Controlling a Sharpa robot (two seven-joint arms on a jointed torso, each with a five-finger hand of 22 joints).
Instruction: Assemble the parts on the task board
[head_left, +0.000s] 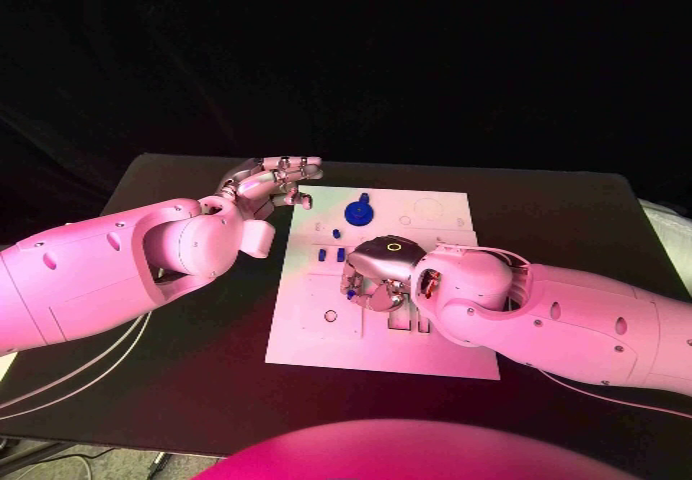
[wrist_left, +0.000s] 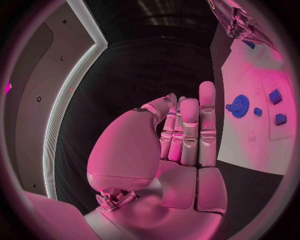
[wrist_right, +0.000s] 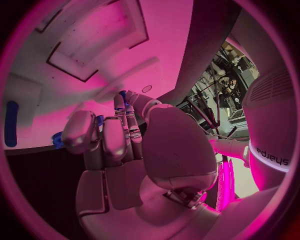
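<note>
The white task board (head_left: 433, 215) lies in the middle of the table. On its far part lies a blue gear (head_left: 359, 211), with three small blue parts (head_left: 333, 255) nearer on the left. My right hand (head_left: 378, 270) hangs over the board's middle with its fingers pointing down. In the right wrist view its thumb and a fingertip (wrist_right: 119, 102) pinch a small blue part (wrist_right: 123, 93) just above the board (wrist_right: 94, 60). My left hand (head_left: 267, 185) hovers by the board's far left corner, holding nothing. The left wrist view shows its fingers (wrist_left: 187, 130) stretched out, with the gear (wrist_left: 239, 106) beyond.
The black table (head_left: 173, 380) runs round the board on all sides. The board has several cut-outs and slots (head_left: 411, 322) near my right forearm. My right forearm covers the board's near right part.
</note>
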